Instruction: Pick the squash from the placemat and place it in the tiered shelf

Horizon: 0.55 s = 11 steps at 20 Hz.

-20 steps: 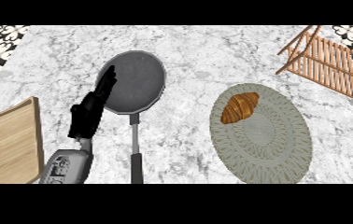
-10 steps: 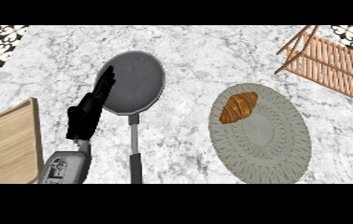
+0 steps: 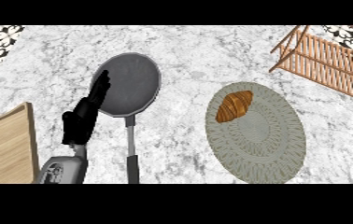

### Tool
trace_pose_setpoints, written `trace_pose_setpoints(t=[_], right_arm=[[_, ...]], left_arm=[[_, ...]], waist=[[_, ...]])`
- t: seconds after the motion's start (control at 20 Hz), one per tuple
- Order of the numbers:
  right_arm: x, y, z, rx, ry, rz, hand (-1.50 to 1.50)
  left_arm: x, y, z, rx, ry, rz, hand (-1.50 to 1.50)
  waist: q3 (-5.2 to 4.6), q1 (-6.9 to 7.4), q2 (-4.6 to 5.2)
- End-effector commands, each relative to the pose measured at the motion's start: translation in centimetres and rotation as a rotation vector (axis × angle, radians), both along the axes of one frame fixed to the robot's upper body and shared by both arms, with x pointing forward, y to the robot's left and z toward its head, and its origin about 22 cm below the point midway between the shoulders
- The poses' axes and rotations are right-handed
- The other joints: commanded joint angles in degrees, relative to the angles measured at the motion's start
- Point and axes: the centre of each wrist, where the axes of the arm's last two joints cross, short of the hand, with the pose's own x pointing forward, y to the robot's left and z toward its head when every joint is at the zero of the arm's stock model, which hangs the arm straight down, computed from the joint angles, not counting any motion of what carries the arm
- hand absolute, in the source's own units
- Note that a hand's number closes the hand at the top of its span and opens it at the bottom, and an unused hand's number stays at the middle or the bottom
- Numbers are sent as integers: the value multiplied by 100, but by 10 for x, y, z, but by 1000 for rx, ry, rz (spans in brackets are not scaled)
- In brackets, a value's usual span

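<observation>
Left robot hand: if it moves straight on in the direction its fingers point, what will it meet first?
Probably the frying pan. The left robot hand points up and slightly right, fingertips already over the pan's left rim, though its height above the pan is unclear.

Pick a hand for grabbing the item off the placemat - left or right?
Right, probably. The brown item lies on the placemat at the view's right, near the shelf. The left hand rests open beside the pan, far across. The right hand isn't in view.
</observation>
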Motion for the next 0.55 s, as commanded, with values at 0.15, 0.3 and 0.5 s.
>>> trace_pose_setpoints(t=[0.15, 0.3, 0.5], right_arm=[[-93, -29, -2, 75, 125, 34, -150], [-129, -30, 1, 39, 210, 62, -150], [-189, -47, -33, 88, 174, 76, -150]], left_arm=[[-10, -6, 1, -8, 0, 17, 0], [-3, -1, -1, 0, -4, 29, 0], [-16, 11, -5, 12, -1, 20, 0]], waist=[[9, -153, -39], [4, -170, -18], [7, -107, -10]])
